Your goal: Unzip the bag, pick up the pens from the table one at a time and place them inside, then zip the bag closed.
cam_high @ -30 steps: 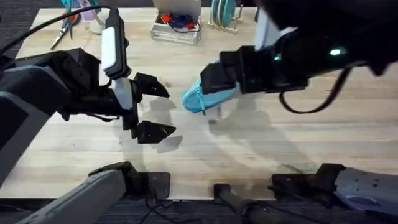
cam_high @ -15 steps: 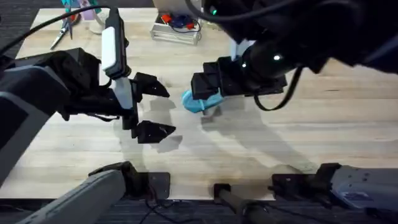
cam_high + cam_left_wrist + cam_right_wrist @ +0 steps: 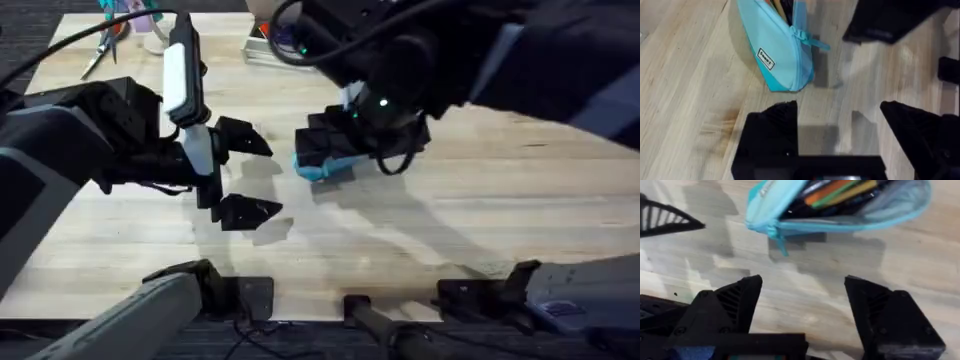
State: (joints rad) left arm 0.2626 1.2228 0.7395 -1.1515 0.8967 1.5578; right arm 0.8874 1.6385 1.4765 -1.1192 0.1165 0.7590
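The light blue bag (image 3: 840, 222) lies on the table (image 3: 500, 200) with its zipper open. Inside it an orange pen (image 3: 832, 192) lies among other coloured pens. The zipper pull (image 3: 779, 242) hangs at the bag's closed end. My right gripper (image 3: 807, 305) hovers open well above the table beside the bag, holding nothing. From overhead the right arm covers most of the bag (image 3: 318, 170). My left gripper (image 3: 245, 177) stands open a little to the left of the bag (image 3: 775, 50), with nothing between its fingers (image 3: 770, 130).
A pair of pliers or scissors (image 3: 100, 45), a wire tray (image 3: 285, 42) and a rack (image 3: 360, 25) stand along the table's far edge. The right arm (image 3: 480, 60) spans the middle and the upper right of the overhead view.
My right arm has swung left and lower, so its gripper now covers more of the bag. The left arm has not moved.
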